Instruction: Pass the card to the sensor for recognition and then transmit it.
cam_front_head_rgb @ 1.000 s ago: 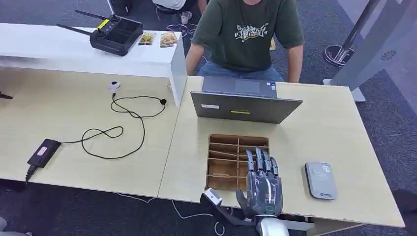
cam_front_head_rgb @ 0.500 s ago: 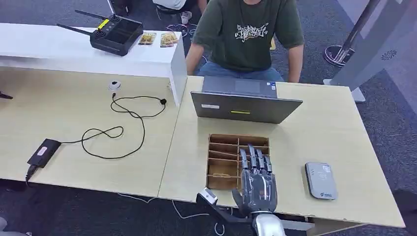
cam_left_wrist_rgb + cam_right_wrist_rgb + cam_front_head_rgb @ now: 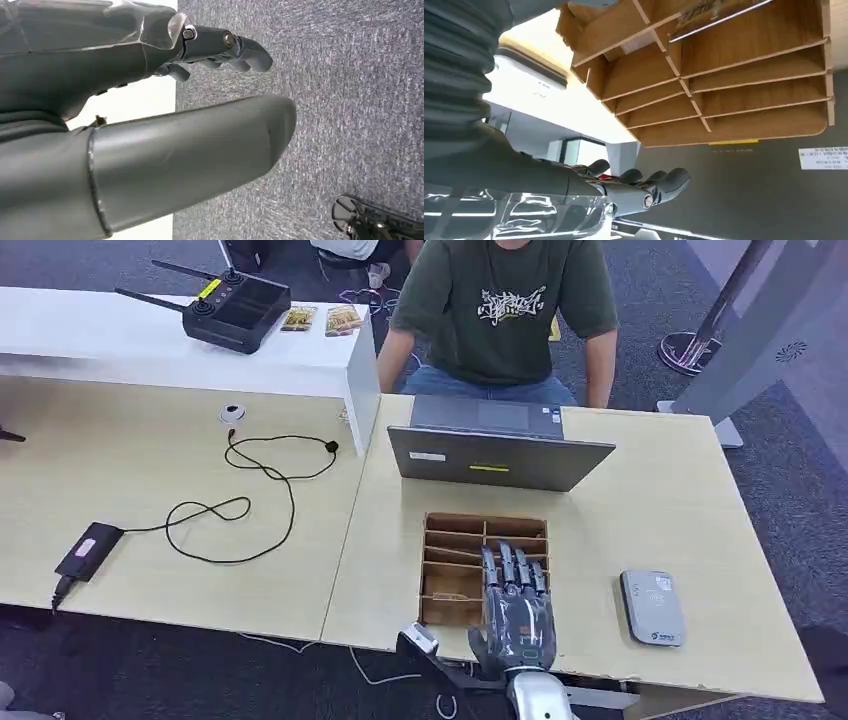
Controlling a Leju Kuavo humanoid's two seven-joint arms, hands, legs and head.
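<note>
Now, right hand (image 3: 515, 615) over card box (image 3: 452, 565), card (image 3: 714, 12) on edge in slot.

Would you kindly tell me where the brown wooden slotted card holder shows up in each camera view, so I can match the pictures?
Head view: the brown wooden slotted card holder lies on the pale table, just in front of the grey laptop, with the right hand over its right part.
Left wrist view: not in it.
Right wrist view: the holder spans the upper picture.
Shared landmark: the laptop's yellow sticker.
</note>
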